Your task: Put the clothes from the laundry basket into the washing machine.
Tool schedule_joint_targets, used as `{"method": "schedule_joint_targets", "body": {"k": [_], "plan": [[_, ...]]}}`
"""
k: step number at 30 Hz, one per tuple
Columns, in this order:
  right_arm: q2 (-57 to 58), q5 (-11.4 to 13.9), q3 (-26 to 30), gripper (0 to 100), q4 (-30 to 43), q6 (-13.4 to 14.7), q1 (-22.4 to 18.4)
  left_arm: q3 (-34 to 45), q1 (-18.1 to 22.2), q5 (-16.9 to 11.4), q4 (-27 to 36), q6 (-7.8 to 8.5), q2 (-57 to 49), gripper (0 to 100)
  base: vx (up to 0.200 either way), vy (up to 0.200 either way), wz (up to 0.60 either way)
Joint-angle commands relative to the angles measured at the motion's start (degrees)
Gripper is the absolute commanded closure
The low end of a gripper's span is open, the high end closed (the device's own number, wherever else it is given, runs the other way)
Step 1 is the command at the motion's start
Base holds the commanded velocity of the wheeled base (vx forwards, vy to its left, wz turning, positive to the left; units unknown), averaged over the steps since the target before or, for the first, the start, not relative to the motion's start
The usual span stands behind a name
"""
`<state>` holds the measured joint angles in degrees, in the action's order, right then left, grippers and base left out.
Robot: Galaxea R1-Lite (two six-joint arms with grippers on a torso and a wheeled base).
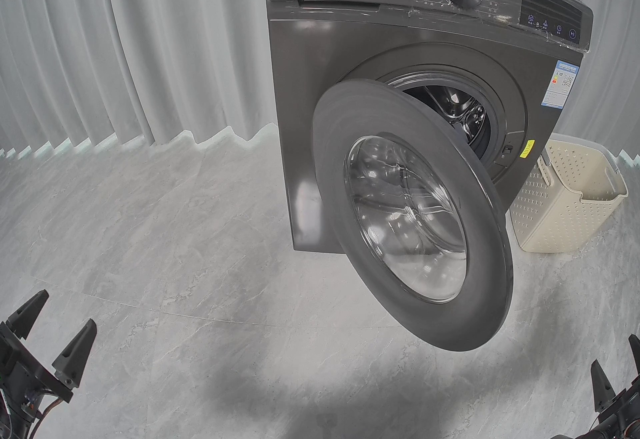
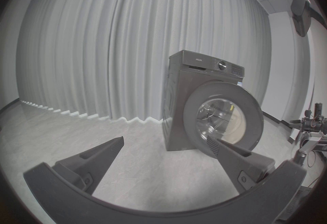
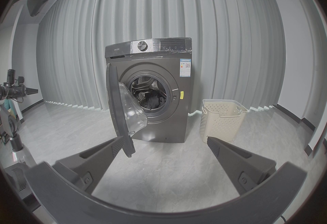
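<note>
The grey washing machine (image 1: 400, 60) stands ahead with its round door (image 1: 413, 220) swung wide open toward me. Inside the drum, dark clothes (image 3: 152, 98) lie in a heap. A cream perforated laundry basket (image 1: 570, 194) sits on the floor right of the machine; its inside (image 3: 223, 107) looks bare. My left gripper (image 1: 57, 320) hangs low at the left, open and holding nothing. My right gripper (image 1: 617, 367) hangs low at the right, also open and holding nothing. Both are well short of the machine.
Pale marble-look floor (image 1: 167, 247) stretches wide between me and the machine. Grey curtains (image 1: 133, 27) cover the back wall. The open door (image 3: 117, 109) juts out over the floor in front of the drum.
</note>
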<state>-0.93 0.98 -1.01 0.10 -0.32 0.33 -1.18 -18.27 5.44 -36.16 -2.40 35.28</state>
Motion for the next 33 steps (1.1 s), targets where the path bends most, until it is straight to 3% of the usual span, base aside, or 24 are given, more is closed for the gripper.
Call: {"method": "schedule_joint_targets", "body": {"k": [1,7,8,12,15,22,25,26,29,30,32,33], "plan": [[0.93,0.08,1.01,0,-0.01,-0.03,0.11,1.18,7.46,-0.52,4.78,0.47,-10.93,0,0.0,0.0,0.0],[0.93,-0.01,1.01,0,-0.01,0.05,0.11,1.18,14.14,-2.27,12.69,1.43,-18.93,0,0.0,0.0,0.0],[0.93,0.08,1.01,0,-0.01,0.05,0.02,1.18,16.78,-3.94,18.4,2.23,-23.77,0,0.0,0.0,0.0],[0.93,-0.01,1.01,0,-0.1,-0.03,0.02,1.18,19.59,-6.93,27.98,4.6,-31.24,0,0.0,0.0,0.0],[0.93,-0.01,1.01,0,-0.1,-0.03,0.11,1.18,19.24,-6.84,32.2,3.98,-33.7,0,0.0,0.0,0.0],[0.93,1.05,1.01,0,-0.19,0.14,0.02,1.18,18.98,-6.32,32.2,2.93,-34.14,0,0.0,0.0,0.0],[0.93,1.4,1.01,0,-0.19,-0.12,-0.07,1.18,18.98,-4.56,32.11,2.75,-34.14,0,0.0,0.0,0.0],[0.93,1.49,1.01,0,-0.27,-0.21,-0.07,1.18,19.15,-2.89,32.99,3.54,-34.14,0,0.0,0.0,0.0],[0.93,1.93,0.66,0,-1.33,-0.47,-0.07,1.18,19.15,-0.69,33.26,2.14,-34.05,0,0.0,0.0,0.0],[0.93,2.19,-1.27,0,-3.26,-0.3,0.02,1.18,19.06,-0.34,33.34,0.91,-34.05,0,0.0,0.0,0.0],[-0.48,5.18,-11.91,0,-4.58,0.23,0.64,1.18,19.06,-0.52,33.43,0.56,-34.05,0,0.0,0.0,0.0],[-1.97,6.14,-14.11,0,-3.7,0.4,0.9,1.18,19.15,-0.69,33.52,0.03,-33.79,0,0.0,0.0,0.0]]}}
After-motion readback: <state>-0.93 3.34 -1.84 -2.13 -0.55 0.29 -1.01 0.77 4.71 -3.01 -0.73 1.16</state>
